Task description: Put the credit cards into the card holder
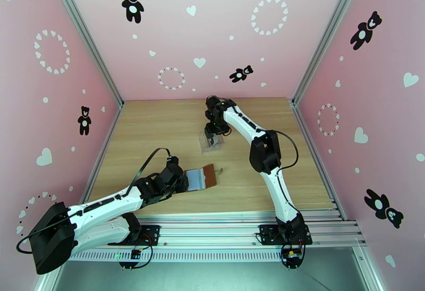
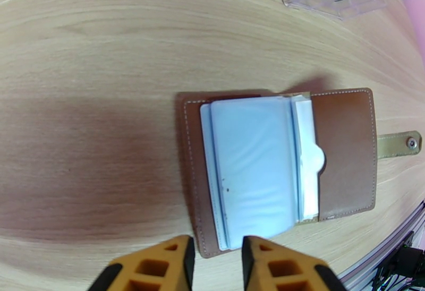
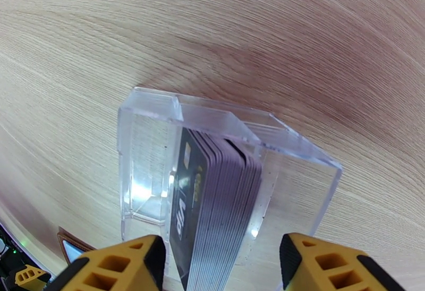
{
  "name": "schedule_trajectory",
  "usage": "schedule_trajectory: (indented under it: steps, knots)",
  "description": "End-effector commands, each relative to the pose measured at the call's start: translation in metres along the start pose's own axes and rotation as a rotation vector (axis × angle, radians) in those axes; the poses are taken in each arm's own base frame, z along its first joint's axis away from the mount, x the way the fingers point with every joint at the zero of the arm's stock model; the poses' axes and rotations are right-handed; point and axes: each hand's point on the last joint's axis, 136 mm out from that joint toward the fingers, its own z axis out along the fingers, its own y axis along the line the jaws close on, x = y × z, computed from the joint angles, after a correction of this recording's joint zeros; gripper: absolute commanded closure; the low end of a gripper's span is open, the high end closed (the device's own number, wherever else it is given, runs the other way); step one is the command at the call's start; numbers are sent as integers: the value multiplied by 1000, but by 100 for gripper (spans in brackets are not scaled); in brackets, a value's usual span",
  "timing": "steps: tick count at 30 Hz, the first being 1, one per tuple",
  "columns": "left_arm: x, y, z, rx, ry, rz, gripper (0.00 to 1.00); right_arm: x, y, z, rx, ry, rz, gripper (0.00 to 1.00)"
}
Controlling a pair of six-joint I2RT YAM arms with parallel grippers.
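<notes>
One card holder [image 1: 206, 177] on the wooden table [image 1: 159, 127], toward the near edge and a little left of the middle. Lies flat and open, brown cover down, greyish see-through pockets [image 2: 255, 164] facing up, with one snap tab [image 2: 399, 144] sticking out past one flap. Shows at least two pocket leaves, stacked one on the other. Two arms, two claws. Left claw [image 2: 217, 261]: sits at the holder's edge nearest the arm, two yellow fingers parted by a narrow gap, with a strip of brown cover and pocket leaf visible through that gap. Released rather than clenched; impossible to tell whether the tips press on the leather. One clear case [image 3: 143, 143] farther back, about mid-table, apart from the holder. Holds one stack of credit cards [image 3: 218, 196] standing on edge, packed face to face. Roughly twenty by the edges, but too tightly packed for a sure count. Front card dark with pale markings. Right claw [image 3: 223, 265]: hangs directly over the case, two yellow fingers spread wide, one on each side of the stack, touching no card as far as can be seen. Released, grasping nothing. From the left wrist, the same case and its dark cards in the far corner of the view, beyond the holder.
</notes>
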Motion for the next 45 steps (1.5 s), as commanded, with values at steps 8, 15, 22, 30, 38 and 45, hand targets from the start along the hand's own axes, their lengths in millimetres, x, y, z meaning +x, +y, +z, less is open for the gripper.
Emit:
schedule_trajectory:
  steps: [8,15,22,30,38,45]
  knots:
    - [2,3,1,-2,2,-19,69,12,-5,21,94,67,-17,39]
    - [2,4,4,-6,6,-18,69,13,-3,28,132,79,-27,42]
    - [2,3,4,-4,7,-18,69,15,-4,31,163,86,-40,42]
    - [3,3,5,-2,9,-19,69,15,-9,27,228,85,-57,44]
    - [4,3,7,-5,14,-19,69,5,-25,0,333,38,-71,47]
    - [4,3,7,-4,16,-20,69,4,-30,-14,363,20,-73,49]
